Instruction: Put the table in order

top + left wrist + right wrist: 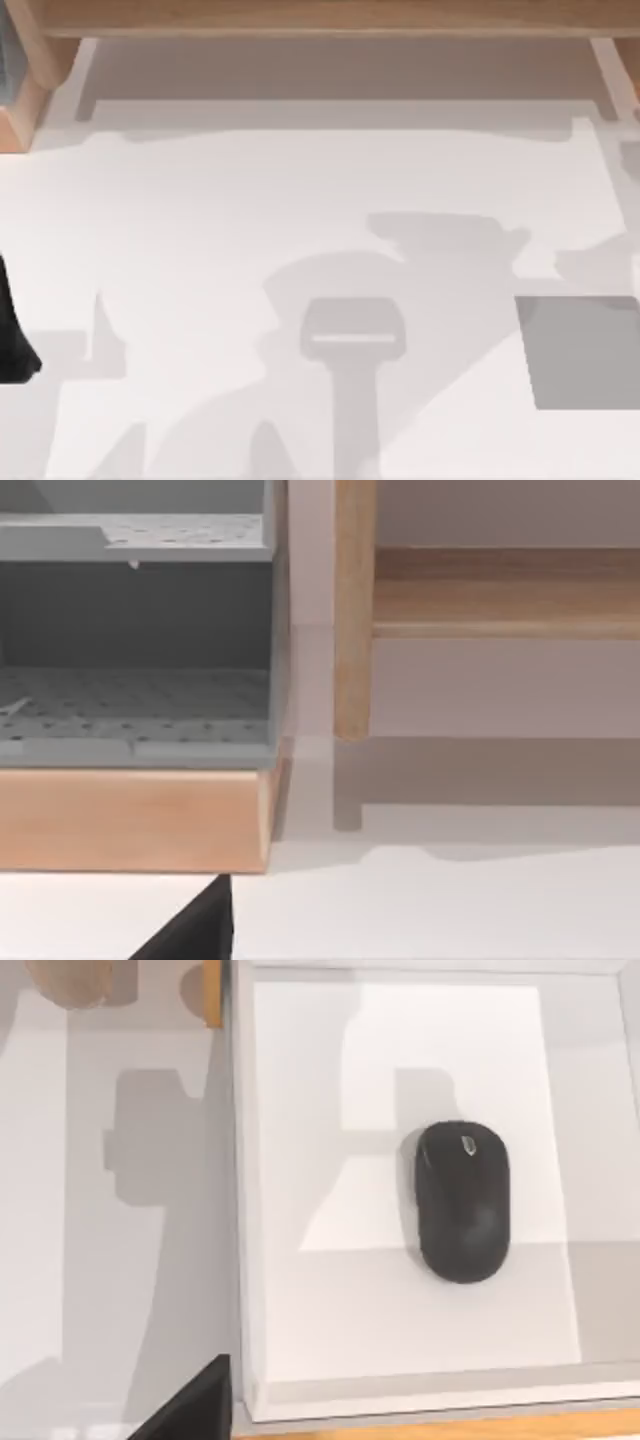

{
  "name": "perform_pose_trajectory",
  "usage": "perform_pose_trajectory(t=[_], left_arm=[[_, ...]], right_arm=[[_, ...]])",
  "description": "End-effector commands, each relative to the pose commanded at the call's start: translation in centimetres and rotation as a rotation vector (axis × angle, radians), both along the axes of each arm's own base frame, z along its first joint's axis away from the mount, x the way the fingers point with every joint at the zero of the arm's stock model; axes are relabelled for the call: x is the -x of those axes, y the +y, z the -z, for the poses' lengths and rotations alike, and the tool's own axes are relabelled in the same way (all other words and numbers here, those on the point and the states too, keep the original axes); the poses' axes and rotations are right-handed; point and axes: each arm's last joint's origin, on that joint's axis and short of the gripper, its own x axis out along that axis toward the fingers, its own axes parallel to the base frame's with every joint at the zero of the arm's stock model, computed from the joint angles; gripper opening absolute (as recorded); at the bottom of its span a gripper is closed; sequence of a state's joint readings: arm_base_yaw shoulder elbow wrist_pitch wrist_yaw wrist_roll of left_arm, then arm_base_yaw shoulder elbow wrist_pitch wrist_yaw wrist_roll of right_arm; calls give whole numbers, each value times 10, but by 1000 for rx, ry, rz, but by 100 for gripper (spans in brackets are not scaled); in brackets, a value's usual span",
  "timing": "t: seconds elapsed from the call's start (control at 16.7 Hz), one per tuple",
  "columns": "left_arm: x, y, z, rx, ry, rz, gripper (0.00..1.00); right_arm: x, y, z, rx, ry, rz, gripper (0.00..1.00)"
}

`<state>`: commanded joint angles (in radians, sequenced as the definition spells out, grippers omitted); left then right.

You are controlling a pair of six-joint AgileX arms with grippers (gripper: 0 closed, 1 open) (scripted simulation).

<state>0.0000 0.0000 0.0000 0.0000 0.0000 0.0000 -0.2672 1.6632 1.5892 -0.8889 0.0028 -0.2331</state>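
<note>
The white table (300, 200) lies below what may be the left gripper (15, 330), its opening impossible to judge.

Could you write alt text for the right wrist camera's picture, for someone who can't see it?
A black computer mouse lies on a pale rectangular mat with a raised edge, seen from above. Beside the mat is bare white table crossed by grey shadows, and light wooden pieces show at two borders of the picture.

table (300, 200) centre: open | far edge: shelf frame (320, 18) | right: grey mat (585, 350)
</note>
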Motion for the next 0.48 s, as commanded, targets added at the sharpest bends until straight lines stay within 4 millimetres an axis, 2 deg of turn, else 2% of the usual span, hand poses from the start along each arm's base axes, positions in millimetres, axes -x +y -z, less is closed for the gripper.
perform_pose_trajectory(t=[0.12, 0.24, 0.48], left_arm=[[0, 0, 0, 0, 0, 0, 100], [0, 0, 0, 0, 0, 0, 100], [0, 0, 0, 0, 0, 0, 100]], right_arm=[[-41, -24, 23, -21, 131, 8, 100], [-73, -48, 53, -48, 248, 11, 100], [-113, -81, 114, -108, 419, 5, 100]])
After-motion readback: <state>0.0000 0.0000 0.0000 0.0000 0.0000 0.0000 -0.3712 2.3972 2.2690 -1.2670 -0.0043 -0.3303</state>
